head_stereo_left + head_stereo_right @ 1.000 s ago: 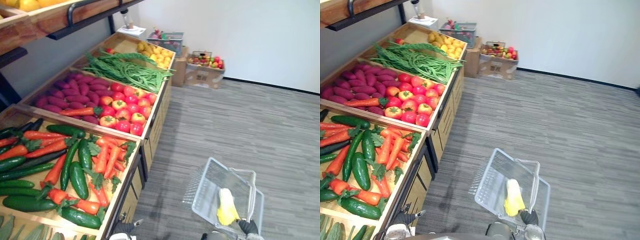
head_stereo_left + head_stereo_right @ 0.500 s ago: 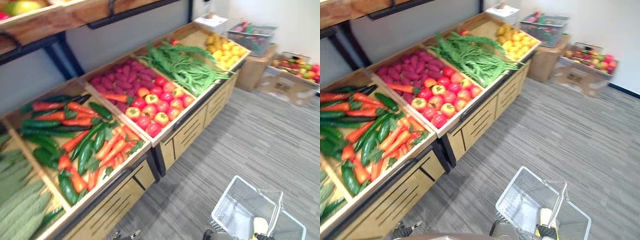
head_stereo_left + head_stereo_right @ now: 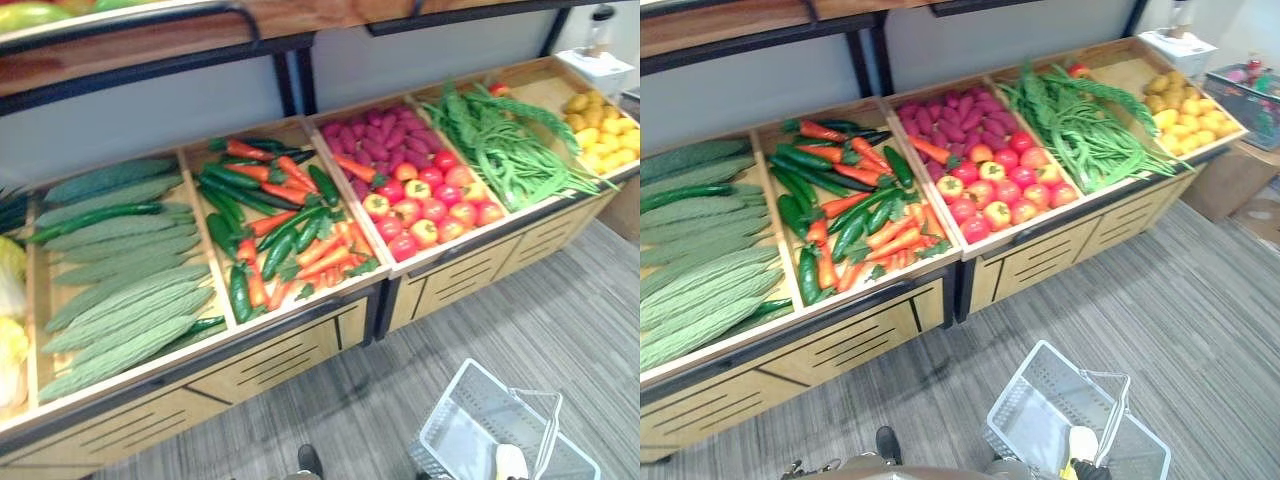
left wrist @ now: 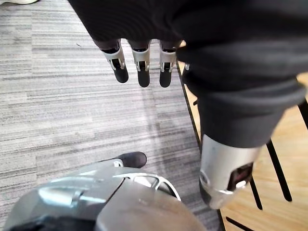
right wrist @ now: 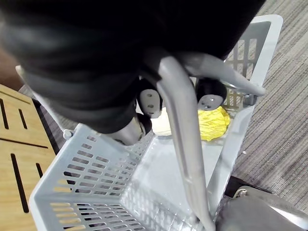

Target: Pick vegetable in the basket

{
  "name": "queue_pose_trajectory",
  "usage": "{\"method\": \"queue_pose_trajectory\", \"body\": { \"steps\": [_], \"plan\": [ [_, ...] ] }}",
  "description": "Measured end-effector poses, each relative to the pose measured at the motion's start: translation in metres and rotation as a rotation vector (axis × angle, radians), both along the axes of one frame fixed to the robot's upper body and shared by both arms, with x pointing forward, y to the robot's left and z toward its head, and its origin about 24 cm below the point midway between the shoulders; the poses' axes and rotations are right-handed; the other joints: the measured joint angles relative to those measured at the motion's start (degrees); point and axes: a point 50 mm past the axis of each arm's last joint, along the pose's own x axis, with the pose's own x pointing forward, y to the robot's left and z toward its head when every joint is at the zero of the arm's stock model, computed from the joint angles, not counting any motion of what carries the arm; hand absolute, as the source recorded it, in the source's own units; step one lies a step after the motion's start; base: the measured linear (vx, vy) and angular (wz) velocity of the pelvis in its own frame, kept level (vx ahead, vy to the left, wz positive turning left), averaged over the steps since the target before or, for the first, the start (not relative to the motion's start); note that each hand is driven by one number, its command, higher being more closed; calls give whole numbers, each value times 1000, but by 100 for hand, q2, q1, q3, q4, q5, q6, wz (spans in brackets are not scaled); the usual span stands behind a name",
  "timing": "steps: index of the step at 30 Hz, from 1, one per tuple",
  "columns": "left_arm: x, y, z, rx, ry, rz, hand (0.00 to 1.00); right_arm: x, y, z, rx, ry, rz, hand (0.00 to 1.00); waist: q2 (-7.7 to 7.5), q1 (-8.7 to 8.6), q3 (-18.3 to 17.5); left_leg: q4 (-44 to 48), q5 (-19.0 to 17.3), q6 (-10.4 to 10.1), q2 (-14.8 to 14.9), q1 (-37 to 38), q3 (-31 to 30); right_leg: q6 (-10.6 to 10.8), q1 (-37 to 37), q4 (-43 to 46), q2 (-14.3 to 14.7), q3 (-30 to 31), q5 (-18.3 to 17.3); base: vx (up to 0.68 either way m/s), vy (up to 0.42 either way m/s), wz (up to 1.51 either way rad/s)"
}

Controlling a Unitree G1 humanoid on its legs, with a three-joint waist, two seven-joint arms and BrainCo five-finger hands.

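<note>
Floor [image 3: 560, 320]: grey, in narrow lengthwise streaks, running out from the front of the stand.
Wall [image 3: 150, 110]: plain grey, behind the stand, under a dark-railed wooden upper shelf [image 3: 150, 30].
Stand [image 3: 300, 350]: pale wood with slotted front panels, sloped, split into side-by-side bins.
Second bin from the left: long, warty, dull-green gourds [image 3: 120, 290], laid mostly crosswise.
Next bin: glossy dark cucumbers [image 3: 230, 180] mixed with orange carrots [image 3: 320, 245] with leafy tops.
Next bin: purple sweet potatoes [image 3: 385, 140] at the back, round red and yellow-red tomatoes [image 3: 430, 205] at the front.
Next bin: a loose heap of thin green beans [image 3: 510, 155].
Rightmost bin: small yellow lumps [image 3: 600, 135], kind not clear.
Left hand [image 4: 139, 62]: hanging over the floor beside the stand, fingers straight and close together, holding nothing.
Basket [image 3: 460, 430]: pale grey plastic, slotted walls, rectangular, above the floor well clear of the stand.
Vegetable [image 5: 212, 124]: yellow and crinkled with a pale end, lying inside the basket at the end nearest the robot; pale end towards the stand, full long axis not readable.
Handle [image 5: 180, 139]: smooth grey bar arching over the basket.
Right hand [image 5: 149, 98]: fingers curled round the handle, carrying the basket.
</note>
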Motion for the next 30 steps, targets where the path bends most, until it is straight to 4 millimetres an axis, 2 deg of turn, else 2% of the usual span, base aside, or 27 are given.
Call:
{"method": "queue_pose_trajectory", "body": {
  "steps": [4, 5, 6, 8, 9, 11, 12, 13, 14, 16, 17, 18, 20, 21, 22, 23, 24, 25, 26, 27, 29, 30],
  "plan": [
    [1, 0, 0, 3, 3, -24, 0, 11, 13, 0, 18, -37, 34, 100, -53, 53, 21, -24, -153, 33, -224, 175, 12, 101, 199, -47, -176, 62, 109, 98, 91, 3],
    [2, 2, 1, 13, 5, -44, 0, 11, 16, -1, 24, -38, 34, 100, -116, 78, 44, -36, -228, 36, -258, 252, 56, 99, 235, 7, -235, 94, 107, 97, 82, -23],
    [3, 3, 1, 20, 9, -76, 0, 12, 16, -1, 28, -38, 35, 100, -127, 142, 52, -39, -399, 29, -297, 397, 146, 31, 236, 191, -331, 242, 64, 107, 102, -33],
    [1, 1, 0, 15, 23, -107, 0, 17, 14, 1, 18, -53, 42, 100, -107, 118, 56, -41, -544, 35, -325, 561, 225, -7, 103, 749, -492, 485, 61, 95, 92, -31],
    [1, 2, 0, 15, 27, -129, 0, 22, 13, 2, 14, -61, 55, 100, -120, 105, 64, -40, -606, 29, -318, 681, 278, -107, -80, 1250, -585, 688, 126, 104, 56, -19],
    [2, 5, 1, 16, 26, -139, 0, 26, 13, 3, 7, -77, 68, 100, -136, 98, 76, -37, -691, 9, -223, 841, 228, -504, -443, 2124, -627, 1088, 468, 135, 38, -5],
    [2, 5, 1, 18, 26, -139, 0, 27, 14, 3, 8, -81, 70, 100, -164, 86, 92, -38, -713, 2, -203, 891, 178, -511, -521, 2339, -632, 1224, 599, 167, 3, 26],
    [2, 5, 1, 17, 24, -139, 0, 27, 16, 3, 10, -86, 77, 100, -107, 16, 107, -34, -755, 25, -136, 984, 48, -449, -636, 2581, -603, 1421, 590, 181, -40, 45],
    [4, 7, 1, 22, 21, -137, 0, 28, 19, 2, 20, -86, 86, 100, -178, -25, 133, -33, -778, 28, -50, 992, -68, -359, -651, 2438, -457, 1550, 165, 177, -53, 48],
    [6, 9, 2, 27, 17, -140, 0, 29, 21, 2, 25, -88, 86, 100, -201, -16, 166, -1, -783, 1, 101, 970, -212, -313, -831, 2095, -166, 1699, -103, 167, -90, 34],
    [7, 8, 2, 26, 14, -137, 0, 31, 20, 2, 23, -90, 83, 100, -191, -15, 172, 7, -800, -51, 200, 987, -264, -306, -970, 1754, 22, 1962, -98, 182, -115, 29],
    [7, 9, 2, 27, 15, -133, 0, 30, 19, 2, 23, -87, 79, 100, -190, -18, 173, 50, -831, -104, 240, 979, -321, -283, -1015, 1570, 88, 2129, -82, 202, -160, 40],
    [8, 11, 2, 30, 8, -110, 0, 24, 18, 1, 33, -76, 32, 100, -224, -28, 198, 279, -956, -360, 355, 1048, -515, -10, -1012, 792, 213, 2809, 166, 292, -290, 55],
    [7, 12, 3, 31, 7, -99, 0, 21, 18, 0, 35, -69, 21, 100, -280, -26, 198, 290, -988, -435, 333, 1087, -528, 1, -979, 588, 220, 2938, 471, 241, -286, 48],
    [6, 17, 4, 43, 3, -79, 0, 16, 19, -1, 41, -60, 9, 100, -437, -27, 187, 276, -1025, -551, 266, 1158, -609, 183, -930, 480, 137, 3060, 765, 201, -268, 34],
    [3, 10, 1, 16, 4, -35, 0, 12, 13, -1, 36, -49, -27, 100, -233, 11, 163, 240, -1033, -682, 478, 1181, -639, 155, -807, 410, 320, 2964, 455, 243, -313, 23],
    [3, 5, 0, 3, 2, -26, 0, 13, 10, 0, 30, -54, -36, 100, -149, 11, 177, 245, -1010, -721, 576, 1176, -628, 124, -818, 379, 420, 2910, 439, 299, -337, 7],
    [2, -1, -1, -14, -1, -7, 0, 15, 4, 1, 21, -62, -57, 100, 41, 7, 188, 221, -944, -814, 726, 1143, -603, 31, -808, 303, 574, 2823, 380, 210, -233, 0],
    [0, -5, -2, -29, 4, 13, 0, 14, -1, 2, 14, -62, -83, 100, 148, -2, 170, 174, -866, -885, 819, 1135, -595, -10, -792, 243, 674, 2772, 357, 174, -201, 6],
    [-1, -7, -3, -35, 4, 31, 0, 12, -6, 3, 10, -57, -109, 100, 198, -20, 178, 143, -771, -907, 877, 1148, -606, -45, -722, 184, 732, 2709, 338, 142, -171, 14],
    [-5, -5, -3, -52, -8, 135, 0, -7, -11, 0, 25, -8, -194, 100, 177, -39, 164, 149, -606, -894, 933, 1188, -590, -75, -449, -41, 808, 2555, 325, 129, -154, 28],
    [-6, -5, -3, -54, -11, 149, 0, -9, -11, -1, 27, -3, -203, 100, 174, -42, 164, 150, -594, -892, 933, 1187, -589, -76, -414, -76, 818, 2538, 325, 74, -91, 29]
  ]
}}
